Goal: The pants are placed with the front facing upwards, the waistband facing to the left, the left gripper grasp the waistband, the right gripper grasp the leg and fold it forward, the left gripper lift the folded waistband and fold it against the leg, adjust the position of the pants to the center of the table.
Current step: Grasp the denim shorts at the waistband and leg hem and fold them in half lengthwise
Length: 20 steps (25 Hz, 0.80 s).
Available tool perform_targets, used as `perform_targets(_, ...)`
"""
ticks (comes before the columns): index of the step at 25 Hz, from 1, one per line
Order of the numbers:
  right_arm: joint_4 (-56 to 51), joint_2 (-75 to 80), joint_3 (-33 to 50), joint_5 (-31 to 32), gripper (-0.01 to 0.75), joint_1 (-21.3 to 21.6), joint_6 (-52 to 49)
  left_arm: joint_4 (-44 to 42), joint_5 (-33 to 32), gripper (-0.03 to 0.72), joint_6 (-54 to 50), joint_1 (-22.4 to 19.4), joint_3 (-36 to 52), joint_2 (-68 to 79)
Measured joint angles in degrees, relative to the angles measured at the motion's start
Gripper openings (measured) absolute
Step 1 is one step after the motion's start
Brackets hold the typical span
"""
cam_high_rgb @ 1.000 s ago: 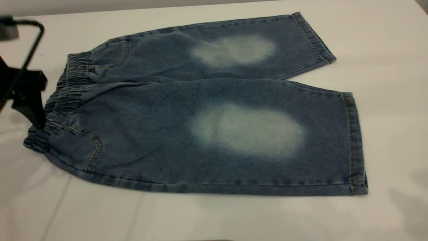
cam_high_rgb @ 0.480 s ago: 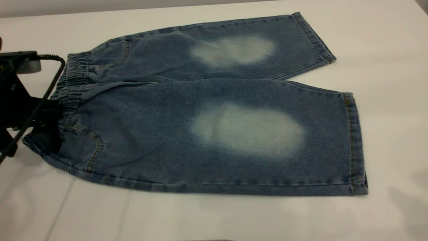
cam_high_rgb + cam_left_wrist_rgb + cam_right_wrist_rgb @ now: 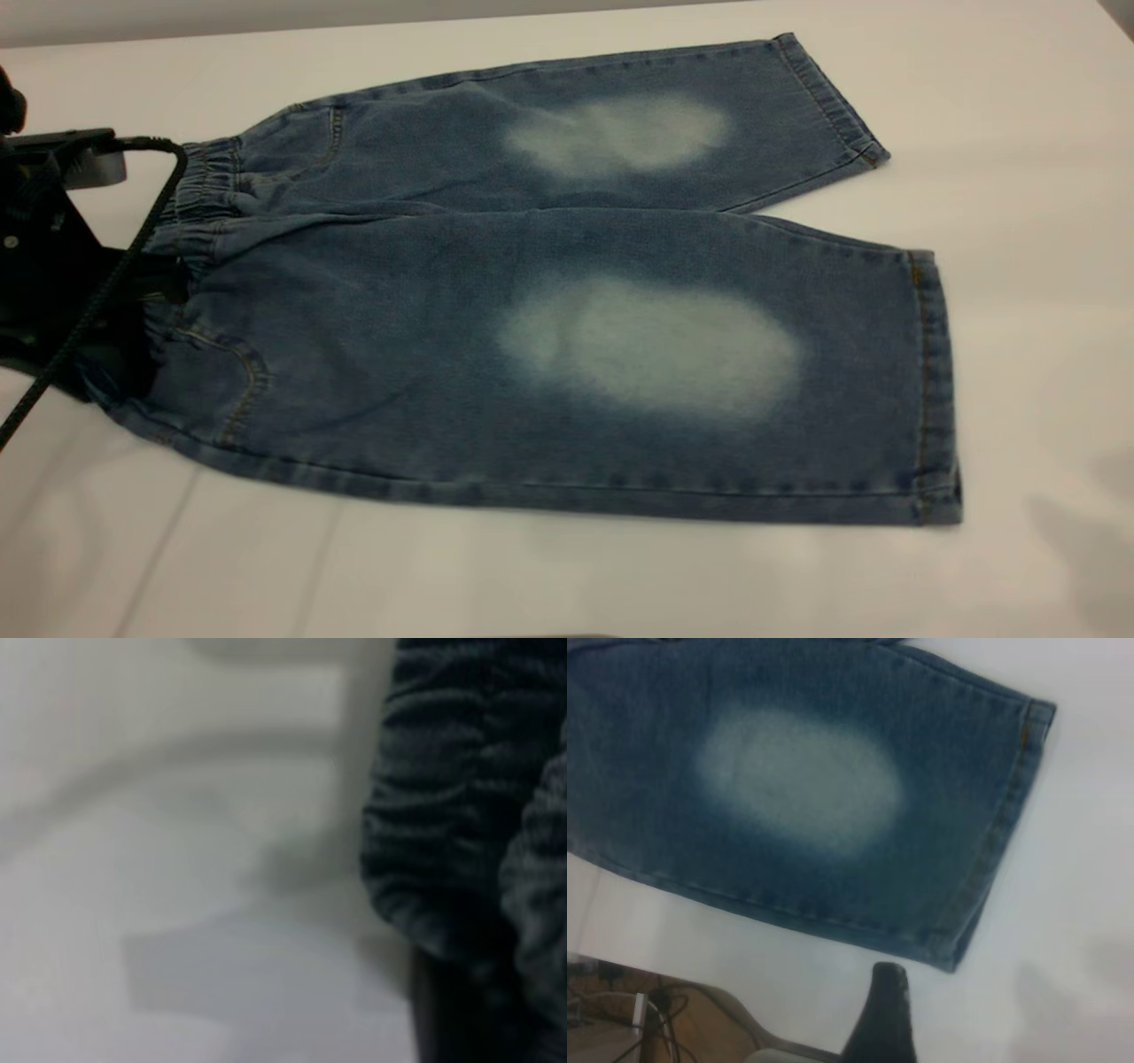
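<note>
Exterior view: small blue denim pants (image 3: 567, 301) lie flat, front up, on the plain white bench (image 3: 567, 576).
Black claw-like left gripper (image 3: 133, 328) sits at the gathered denim waistband (image 3: 190, 221); I cannot tell how its jaws stand. Right gripper (image 3: 881, 1014) hovers near the leg's (image 3: 797, 788) hem, jaws unreadable.

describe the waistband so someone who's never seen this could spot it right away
On the white table lie blue denim pants, flat, legs pointing right. At their left end, by the left gripper, is the waistband. Its gathered, ruffled folds set it apart from the smooth legs with pale ovals.
</note>
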<state>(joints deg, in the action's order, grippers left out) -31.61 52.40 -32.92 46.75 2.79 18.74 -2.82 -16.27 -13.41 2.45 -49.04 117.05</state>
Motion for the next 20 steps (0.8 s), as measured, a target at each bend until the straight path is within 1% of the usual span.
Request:
perform_targets(1, 0.0, 0.0, 0.0, 0.0, 0.585, 0.0, 0.0, -0.1, -0.5, 0.122, 0.0, 0.0, -0.5, 0.0)
perform_targets(2, 0.0, 0.0, 0.0, 0.0, 0.585, 0.0, 0.0, -0.3, -1.1, 0.090, 0.0, 0.0, -0.9, -0.2)
perform_targets(3, 0.0, 0.0, 0.0, 0.0, 0.585, 0.0, 0.0, -0.6, -1.8, 0.078, 0.0, 0.0, -1.4, -0.4)
perform_targets(5, 0.0, 0.0, 0.0, 0.1, 0.585, 0.0, 0.0, -1.5, -3.4, 0.071, 0.2, 0.0, -2.4, -0.8)
perform_targets(10, -2.0, 1.9, 0.0, 0.6, 0.585, 0.0, 1.5, -1.9, -10.0, 0.060, 1.7, 0.2, -6.5, -4.8)
perform_targets(14, -4.9, 8.8, 0.0, 1.1, 0.585, 0.0, 4.6, -1.9, -13.8, 0.059, 2.4, 1.5, -9.4, -6.6)
perform_targets(16, -5.8, 13.1, 0.0, 1.1, 0.585, -0.2, 6.0, -1.9, -14.6, 0.059, 2.4, 2.2, -10.6, -6.6)
perform_targets(18, -6.3, 16.8, -0.1, 0.9, 0.585, -1.3, 6.9, -1.9, -14.9, 0.059, 2.4, 2.7, -11.1, -6.6)
perform_targets(20, -6.6, 20.3, -0.1, 0.2, 0.585, -4.2, 7.5, -1.9, -15.0, 0.059, 2.5, 3.1, -11.3, -6.6)
